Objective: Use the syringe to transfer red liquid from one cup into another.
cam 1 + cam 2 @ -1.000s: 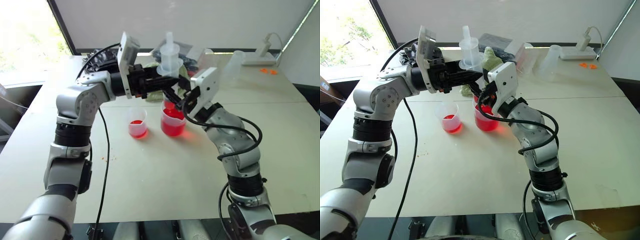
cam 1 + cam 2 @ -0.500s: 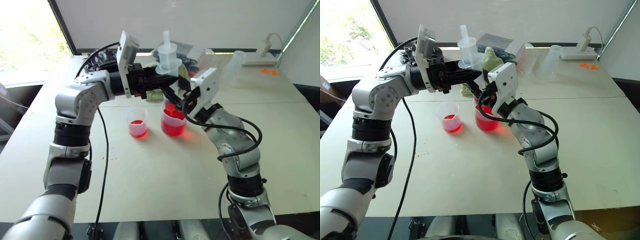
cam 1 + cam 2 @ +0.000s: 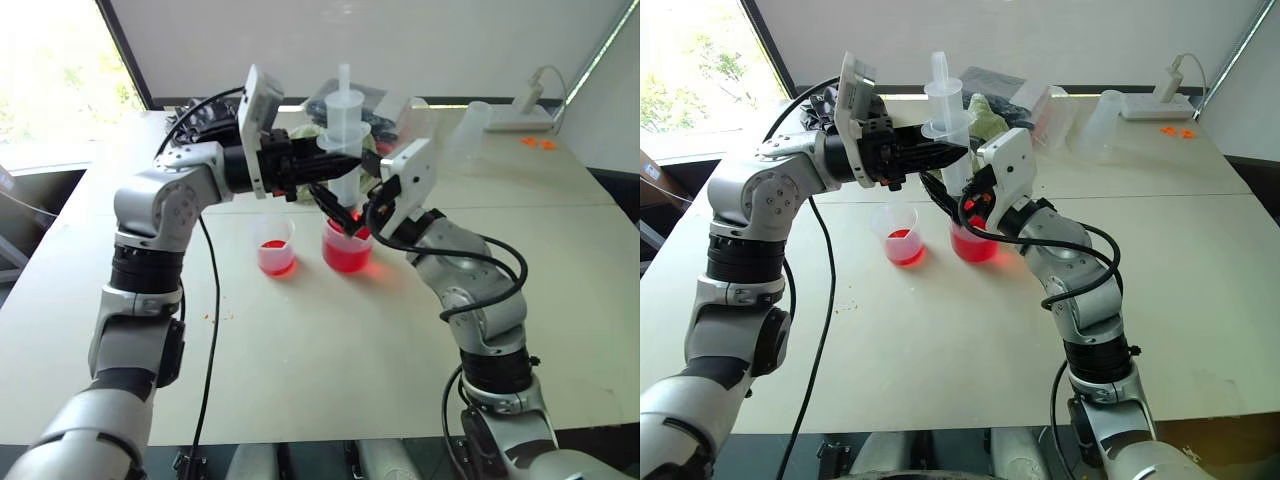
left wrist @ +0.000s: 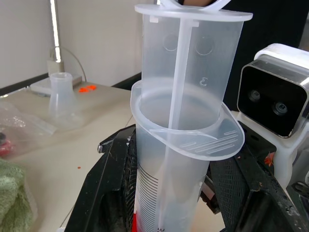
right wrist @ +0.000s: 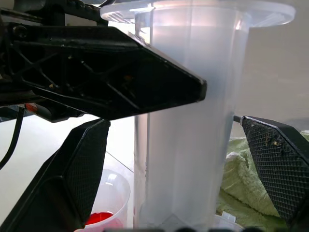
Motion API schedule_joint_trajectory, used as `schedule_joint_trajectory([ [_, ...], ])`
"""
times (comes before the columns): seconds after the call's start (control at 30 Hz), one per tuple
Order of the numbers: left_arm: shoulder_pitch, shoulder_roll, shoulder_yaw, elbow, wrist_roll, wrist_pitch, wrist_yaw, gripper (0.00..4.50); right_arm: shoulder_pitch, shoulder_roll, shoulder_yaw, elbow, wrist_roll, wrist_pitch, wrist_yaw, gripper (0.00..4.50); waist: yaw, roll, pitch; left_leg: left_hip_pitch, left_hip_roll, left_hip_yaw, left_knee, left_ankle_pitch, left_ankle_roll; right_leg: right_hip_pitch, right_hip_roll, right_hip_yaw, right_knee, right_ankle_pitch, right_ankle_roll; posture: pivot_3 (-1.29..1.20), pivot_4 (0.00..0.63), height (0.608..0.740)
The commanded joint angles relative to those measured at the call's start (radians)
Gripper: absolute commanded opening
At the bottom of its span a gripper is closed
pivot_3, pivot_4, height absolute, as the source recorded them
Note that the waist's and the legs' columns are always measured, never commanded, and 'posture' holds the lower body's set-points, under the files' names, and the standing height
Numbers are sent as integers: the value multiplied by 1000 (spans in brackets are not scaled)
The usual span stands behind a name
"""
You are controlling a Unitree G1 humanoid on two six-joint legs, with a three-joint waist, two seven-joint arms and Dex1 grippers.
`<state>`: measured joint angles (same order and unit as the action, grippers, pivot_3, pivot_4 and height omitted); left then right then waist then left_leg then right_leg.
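The syringe [image 3: 345, 140] stands upright over the wide beaker [image 3: 346, 252], its plunger up and its tip low at the beaker's mouth. My left gripper [image 3: 950, 152] reaches in level from the left and is shut on the syringe's barrel [image 4: 183, 145] just under the flange. My right gripper [image 3: 958, 188] is open, and its fingers [image 5: 72, 179] stand wide on either side of the lower barrel [image 5: 188, 121] without touching it. Red liquid [image 3: 972, 248] fills the lower beaker. The small cup [image 3: 274, 250] to the beaker's left holds a little red liquid too.
A green cloth [image 3: 985, 115] and a clear plastic bag [image 3: 1050, 105] lie behind the grippers. Clear tumblers [image 3: 1095, 125] and a white power strip [image 3: 1155, 100] sit at the back right, near orange bits [image 3: 1175, 130]. A black cable [image 3: 210, 330] hangs from the left arm.
My right gripper has spread its fingers away from the syringe's barrel. The syringe still stands upright in the left gripper. Both cups stayed put.
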<state>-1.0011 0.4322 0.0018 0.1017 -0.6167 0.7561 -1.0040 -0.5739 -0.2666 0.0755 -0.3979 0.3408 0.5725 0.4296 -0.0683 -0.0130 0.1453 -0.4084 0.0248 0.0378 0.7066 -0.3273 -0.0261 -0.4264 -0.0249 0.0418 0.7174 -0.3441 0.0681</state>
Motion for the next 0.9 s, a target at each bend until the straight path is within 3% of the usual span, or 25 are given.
schedule_joint_trajectory([
  [0.03, -23, 30, 15, -37, 7, -33, -15, 1657, 26, -87, -67, -89, 123, 91, 98, 4475, 3, 0, 0, 0, 0, 0, 0, 0, 0, 0, 0, 0, 0, 0, 0, 0, 150, 740],
  [0.17, -30, 38, 22, -25, 25, -72, -3, 1657, 36, -206, -129, -66, 198, 129, 195, 4475, 4, 0, 0, 0, 0, 0, 0, 0, 0, 1, 0, 0, -1, 0, 0, 0, 150, 740],
  [0.3, -22, 13, 31, -27, 23, -97, 35, 1657, 24, -253, -188, -51, 272, 172, 223, 4475, 11, 0, 0, 0, 0, 0, 0, 0, 0, 1, 0, 0, -1, 0, 0, 0, 150, 740],
  [0.9, -45, -6, 50, 17, 6, -106, 50, 1657, 12, -257, -179, -54, 270, 157, 189, 4475, 26, 0, 0, -1, 0, 0, 3, -1, 2, 1, 0, 0, -1, 0, 0, 0, 150, 740],
])
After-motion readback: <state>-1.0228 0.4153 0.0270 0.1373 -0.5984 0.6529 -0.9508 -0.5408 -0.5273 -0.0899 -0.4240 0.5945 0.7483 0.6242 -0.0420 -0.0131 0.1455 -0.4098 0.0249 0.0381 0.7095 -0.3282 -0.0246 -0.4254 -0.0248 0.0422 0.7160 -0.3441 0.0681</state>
